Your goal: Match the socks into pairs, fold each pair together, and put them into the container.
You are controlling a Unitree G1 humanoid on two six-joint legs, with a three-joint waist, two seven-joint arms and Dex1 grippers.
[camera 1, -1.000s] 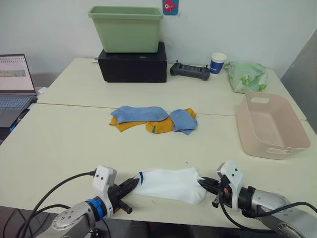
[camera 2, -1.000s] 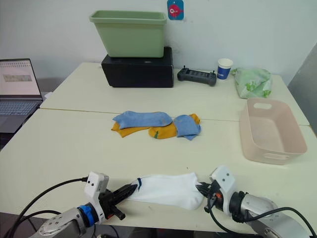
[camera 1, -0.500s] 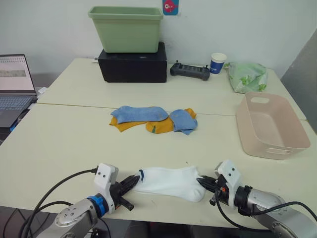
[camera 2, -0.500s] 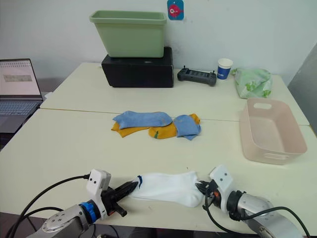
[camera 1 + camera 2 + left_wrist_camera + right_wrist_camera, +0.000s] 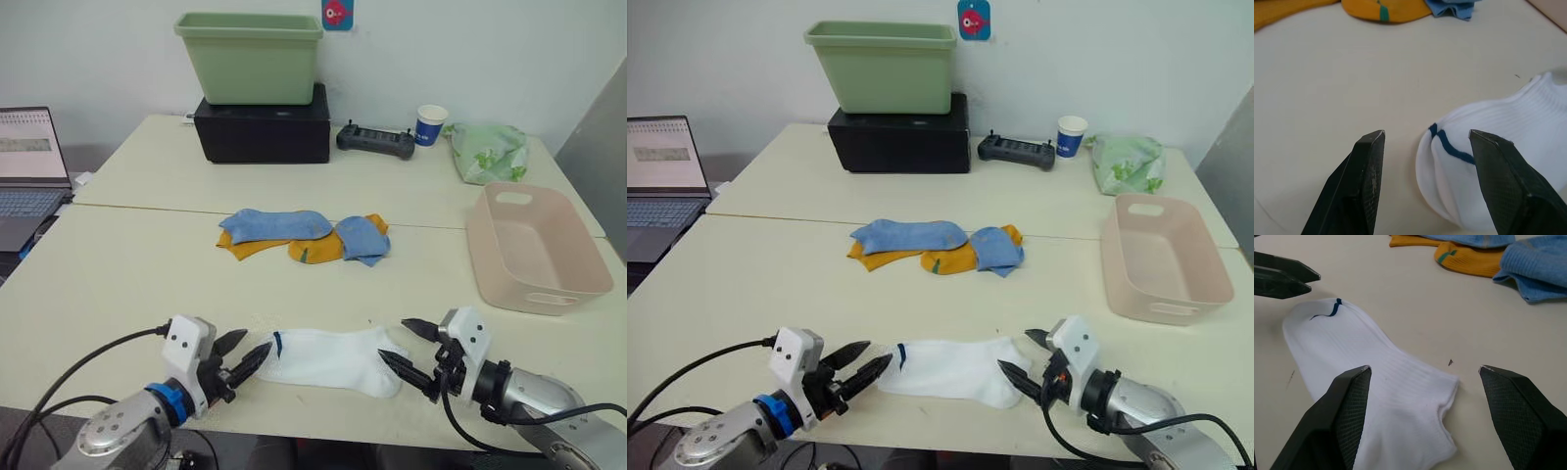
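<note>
A white sock (image 5: 328, 357) with a dark blue mark lies flat near the table's front edge; layered edges at its left end (image 5: 1449, 171) suggest two stacked. My left gripper (image 5: 253, 345) stands open just off that left end, not touching it. My right gripper (image 5: 394, 340) is open at the right end, its fingers (image 5: 1352, 406) on either side of the sock's edge. Two light blue socks (image 5: 274, 223) and two mustard orange socks (image 5: 315, 250) lie heaped mid-table. The pale pink container (image 5: 544, 294) sits empty on the right.
At the back stand a light green tub (image 5: 250, 54) on a black box (image 5: 263, 127), a controller (image 5: 375, 140), a paper cup (image 5: 431, 124) and a green-patterned cloth bundle (image 5: 488, 149). A laptop (image 5: 29, 166) is at the far left.
Both grippers have opened and let go of the white sock's ends. The sock now lies flat on the table, and the left gripper has drawn slightly away.
</note>
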